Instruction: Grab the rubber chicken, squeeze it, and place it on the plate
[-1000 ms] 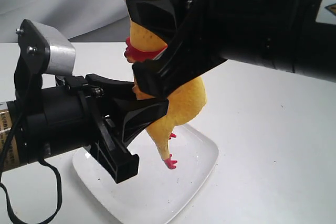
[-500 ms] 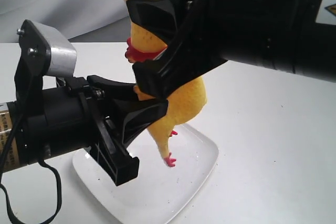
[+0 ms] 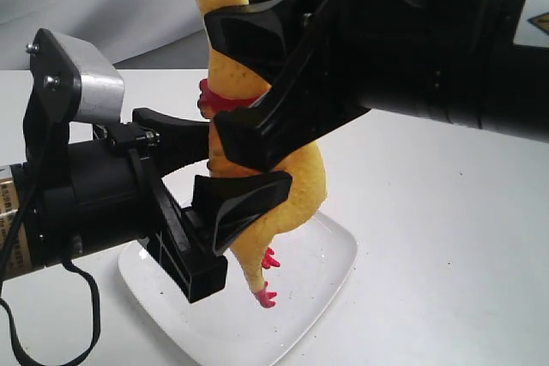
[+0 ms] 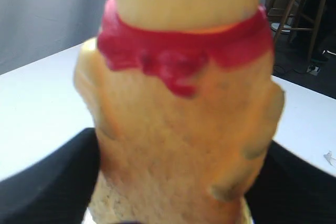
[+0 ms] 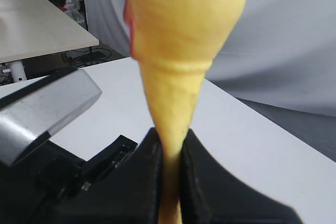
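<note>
The yellow rubber chicken (image 3: 302, 184) hangs upright over the white plate (image 3: 330, 255), red feet lowest and just above it. My right gripper (image 3: 219, 75) is shut on its body below the red band; in the right wrist view the body (image 5: 170, 145) is pinched flat between the black fingers (image 5: 202, 182). My left gripper (image 3: 244, 160) stands open around the chicken's body below the band, one finger on each side. The body (image 4: 184, 129) fills the left wrist view and shows small dents. The chicken's head is out of view.
The plate lies on a white table (image 3: 446, 237) with a grey backdrop behind. The left arm's wrist camera housing (image 3: 81, 83) sticks up at the left. A black cable (image 3: 86, 315) loops down beside the plate's left edge.
The left gripper's fingers have spread apart from a tight squeeze on the body. The chicken and right gripper have dropped a little, bringing the feet closer to the plate.
</note>
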You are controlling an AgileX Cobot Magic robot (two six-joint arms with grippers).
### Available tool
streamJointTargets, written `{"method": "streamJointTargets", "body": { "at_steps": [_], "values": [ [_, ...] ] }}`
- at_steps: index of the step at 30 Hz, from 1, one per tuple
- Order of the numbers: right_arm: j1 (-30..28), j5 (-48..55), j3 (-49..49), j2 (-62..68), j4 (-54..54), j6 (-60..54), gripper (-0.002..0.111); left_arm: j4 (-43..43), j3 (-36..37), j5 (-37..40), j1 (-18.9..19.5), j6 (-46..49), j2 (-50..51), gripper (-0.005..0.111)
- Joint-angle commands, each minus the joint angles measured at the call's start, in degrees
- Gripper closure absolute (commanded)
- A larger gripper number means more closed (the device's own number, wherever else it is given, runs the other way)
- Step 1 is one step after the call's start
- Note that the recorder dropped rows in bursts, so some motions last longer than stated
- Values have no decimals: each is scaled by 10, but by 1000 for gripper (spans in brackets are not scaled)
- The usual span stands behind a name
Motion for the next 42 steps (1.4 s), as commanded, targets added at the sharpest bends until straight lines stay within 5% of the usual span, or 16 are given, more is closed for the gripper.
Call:
{"method": "streamJointTargets", "body": {
  "at_steps": [1, 2, 14, 17, 23, 30, 33, 37, 42],
  "values": [
    [1, -11, 0, -2, 0, 3, 108, 4, 0, -14, 0, 0, 0, 91],
    [1, -11, 0, -2, 0, 3, 108, 8, 2, -14, 0, 0, 0, 106],
    [1, -11, 0, -2, 0, 3, 108, 18, 3, -4, 0, 0, 0, 102],
    [1, -11, 0, -2, 0, 3, 108, 18, 3, 2, 0, 0, 0, 80],
    [1, -11, 0, -2, 0, 3, 108, 16, 3, 2, 0, 2, 0, 2],
    [1, -11, 0, -2, 0, 3, 108, 12, 3, 2, 0, 0, 0, 14],
    [1, -11, 0, -2, 0, 3, 108, 12, 3, 2, 0, 0, 0, 42],
    [1, -11, 0, -2, 0, 3, 108, 12, 3, 2, 0, 0, 0, 104],
    [1, -11, 0, -2, 0, 3, 108, 16, 3, 2, 0, 0, 0, 105]
  ]
}}
